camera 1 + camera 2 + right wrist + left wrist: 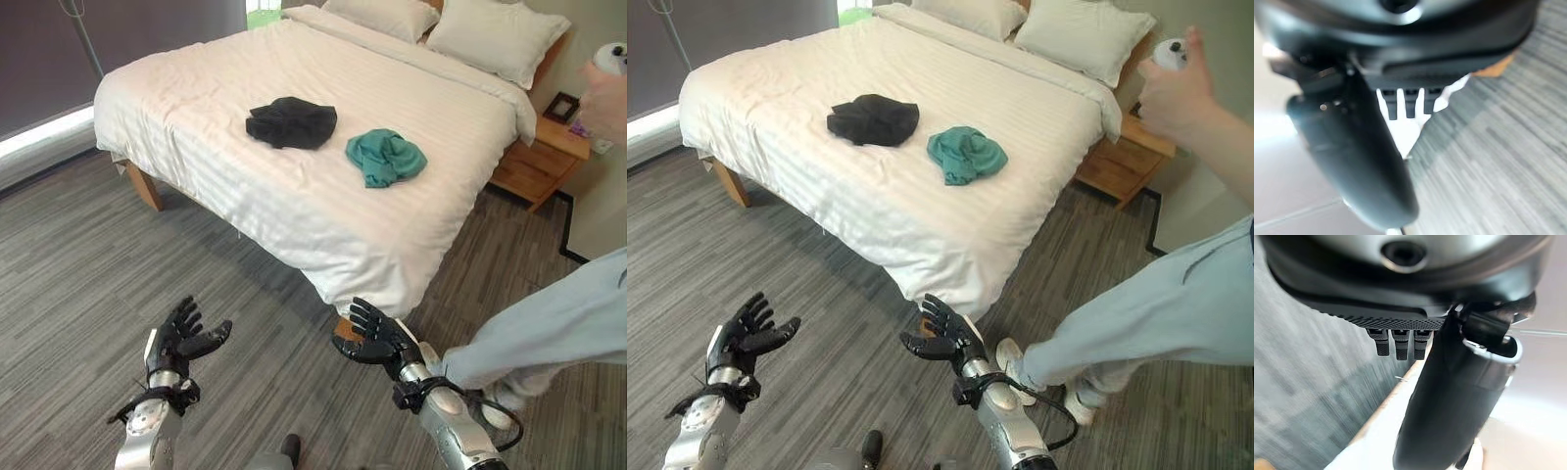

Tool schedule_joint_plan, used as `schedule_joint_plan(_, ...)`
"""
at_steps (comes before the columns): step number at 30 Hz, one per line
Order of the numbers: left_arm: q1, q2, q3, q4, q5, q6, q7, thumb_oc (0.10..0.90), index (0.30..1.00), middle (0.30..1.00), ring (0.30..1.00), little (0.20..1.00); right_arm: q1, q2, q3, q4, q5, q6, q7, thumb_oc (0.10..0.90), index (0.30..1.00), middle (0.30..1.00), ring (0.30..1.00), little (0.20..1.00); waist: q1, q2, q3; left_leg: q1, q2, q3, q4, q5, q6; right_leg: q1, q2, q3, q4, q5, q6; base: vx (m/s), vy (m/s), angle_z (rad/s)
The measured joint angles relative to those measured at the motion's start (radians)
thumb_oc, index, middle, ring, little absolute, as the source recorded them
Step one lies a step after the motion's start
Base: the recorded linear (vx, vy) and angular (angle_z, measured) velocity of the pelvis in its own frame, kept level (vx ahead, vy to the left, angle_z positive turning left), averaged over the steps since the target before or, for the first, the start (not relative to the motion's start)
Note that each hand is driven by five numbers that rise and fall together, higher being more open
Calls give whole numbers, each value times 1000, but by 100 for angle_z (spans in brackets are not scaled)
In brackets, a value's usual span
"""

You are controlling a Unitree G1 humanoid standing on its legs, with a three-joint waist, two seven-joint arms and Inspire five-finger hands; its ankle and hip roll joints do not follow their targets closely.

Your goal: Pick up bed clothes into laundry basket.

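Two crumpled garments lie on the white bed (225,117): a black one (291,122) near the middle and a teal one (384,157) just to its right. My left hand (176,343) hangs low over the floor well short of the bed, fingers spread and holding nothing. My right hand (380,338) floats open by the bed's near corner, also holding nothing. Both garments are far from either hand.
A person (1146,313) stands at my right, a leg and shoes on the floor, an arm raised holding a small white object (1172,51). A wooden nightstand (541,162) sits right of the bed. Two pillows (495,37) lie at the headboard. Grey plank floor (88,255) surrounds the bed.
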State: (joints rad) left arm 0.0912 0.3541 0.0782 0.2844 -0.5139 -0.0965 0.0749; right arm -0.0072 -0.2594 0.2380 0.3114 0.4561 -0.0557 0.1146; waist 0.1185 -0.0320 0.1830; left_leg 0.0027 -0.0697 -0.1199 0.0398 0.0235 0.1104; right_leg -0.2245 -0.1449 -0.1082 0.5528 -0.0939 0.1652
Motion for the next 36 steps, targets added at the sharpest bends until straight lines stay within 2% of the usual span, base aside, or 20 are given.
schedule_joint_plan(1,-12,-1,-5,6,8,-3,2,800,900,900,900,900,17,-8,-13,-7,1,-3,2,800,900,900,900,900,-7,8,2,25,-9,-48,-20,-8,-19,8,39,26,-160,-4,3,376,-100,118)
schedule_joint_plan(2,-36,0,-15,16,11,-4,1,800,900,900,900,900,37,-13,-30,-11,2,-5,3,800,900,900,900,900,-33,-6,-2,36,-11,-79,-30,0,-18,45,73,76,-332,8,-3,151,12,113)
schedule_joint_plan(3,-43,15,-30,18,7,-8,4,800,900,900,900,900,52,-8,-51,-9,3,-3,2,800,900,900,900,900,-29,-16,0,53,-26,-99,-38,-2,-18,18,99,111,-313,47,-7,213,21,94)
schedule_joint_plan(5,21,7,-35,-19,4,-9,-11,800,900,900,900,900,78,-8,-52,-9,19,0,0,800,900,900,900,900,-12,-43,-25,128,-59,-87,-107,-5,-19,14,96,55,-357,159,-80,253,3,27)
schedule_joint_plan(6,40,-1,-40,-20,3,-10,-14,800,900,900,900,900,82,-8,-53,-9,28,-1,1,800,900,900,900,900,-10,-53,-32,144,-81,-88,-119,-9,-15,24,84,56,-394,218,-91,186,12,15)
schedule_joint_plan(7,58,-21,-51,-18,2,-9,-22,800,900,900,900,900,79,-15,-56,-3,29,0,2,800,900,900,900,900,-3,-37,-41,149,-78,-85,-120,-27,-1,44,91,44,-428,199,-99,115,13,8)
schedule_joint_plan(8,70,-28,-63,-18,1,-9,-23,800,900,900,900,900,78,-15,-59,-3,29,0,1,800,900,900,900,900,9,-30,-44,145,-74,-81,-116,-31,-9,60,100,46,-469,215,-109,100,20,-17)
schedule_joint_plan(9,91,-37,-74,-20,0,-9,-29,800,900,900,900,900,76,-17,-58,-7,29,0,6,800,900,900,900,900,15,-24,-48,140,-72,-75,-106,-38,-21,86,112,60,-531,241,-116,87,8,-26)
schedule_joint_plan(10,109,-46,-88,-16,-4,-6,-44,800,900,900,900,900,77,-17,-58,-10,29,0,8,800,900,900,900,900,16,-26,-48,125,-76,-65,-61,-63,-61,125,113,62,-595,264,-135,85,8,-18)
schedule_joint_plan(11,114,-46,-96,-15,-5,-5,-46,800,900,900,900,900,76,-16,-58,-10,29,0,7,800,900,900,900,900,18,-39,-43,98,-88,-63,-11,-90,-80,140,97,64,-614,277,-140,0,0,0)
schedule_joint_plan(12,117,-41,-111,-22,-5,-5,-65,800,900,900,900,900,79,-15,-63,-17,34,-2,7,800,900,900,900,900,14,-65,-40,28,-111,-77,77,-132,-38,146,73,74,-637,279,-138,-21,-10,9)
schedule_joint_plan(13,103,-35,-117,-28,-5,-6,-85,800,900,900,900,900,68,-15,-72,-15,36,-2,7,800,900,900,900,900,17,-81,-32,-19,-94,-85,70,-143,-15,138,69,80,-641,281,-135,-9,-14,8)
schedule_joint_plan(14,94,-31,-123,-29,-5,-6,-89,800,900,900,900,900,62,-19,-73,-13,44,-2,7,800,900,900,900,900,13,-78,-33,-49,-49,-79,19,-108,-48,126,82,78,-641,282,-131,21,-17,-18)
schedule_joint_plan(15,94,-29,-122,-20,-5,-4,-87,800,900,900,900,900,48,-13,-70,-7,50,1,7,800,900,900,900,900,17,-81,-32,-34,-33,-44,-7,-40,-65,128,89,85,-642,284,-121,47,-26,-15)
schedule_joint_plan(17,97,-24,-119,-20,-5,1,-87,800,900,900,900,900,72,-11,-65,-16,51,0,12,800,900,900,900,900,7,-81,-32,-8,-34,-47,-31,-32,-68,148,80,84,-643,272,-96,37,-27,-4)
schedule_joint_plan(18,94,-19,-111,-25,-36,-2,-81,800,900,900,900,900,121,-16,-61,-13,48,1,13,800,900,900,900,900,1,-63,-33,47,-13,-47,-98,-9,-75,173,88,84,-643,235,-68,-28,-6,4)
schedule_joint_plan(20,101,-47,-89,-8,-77,0,-72,800,900,900,900,900,133,7,-133,23,116,7,8,800,900,900,900,900,-15,-53,-33,78,-11,-39,-118,-3,-85,197,86,67,-643,230,-72,-162,32,3)
schedule_joint_plan(23,101,-61,-97,-9,-83,5,-55,800,900,900,900,900,165,-7,-229,33,133,8,-39,800,900,900,900,900,-38,-34,-41,83,-15,-47,-127,-7,-99,210,77,44,-643,226,-72,-169,68,14)
schedule_joint_plan(27,96,-65,-112,-9,-92,5,-43,800,900,900,900,900,168,-36,-259,37,140,8,-77,800,900,900,900,900,-83,-6,-43,81,-17,-56,-129,-6,-99,213,72,29,-643,227,-73,-116,102,5)
schedule_joint_plan(36,96,-83,-70,50,-58,7,-40,800,900,900,900,900,107,-46,-214,34,129,9,-62,800,900,900,900,900,-49,45,-42,118,-17,-29,-126,-7,-94,233,73,39,-643,221,-82,-29,126,-7)
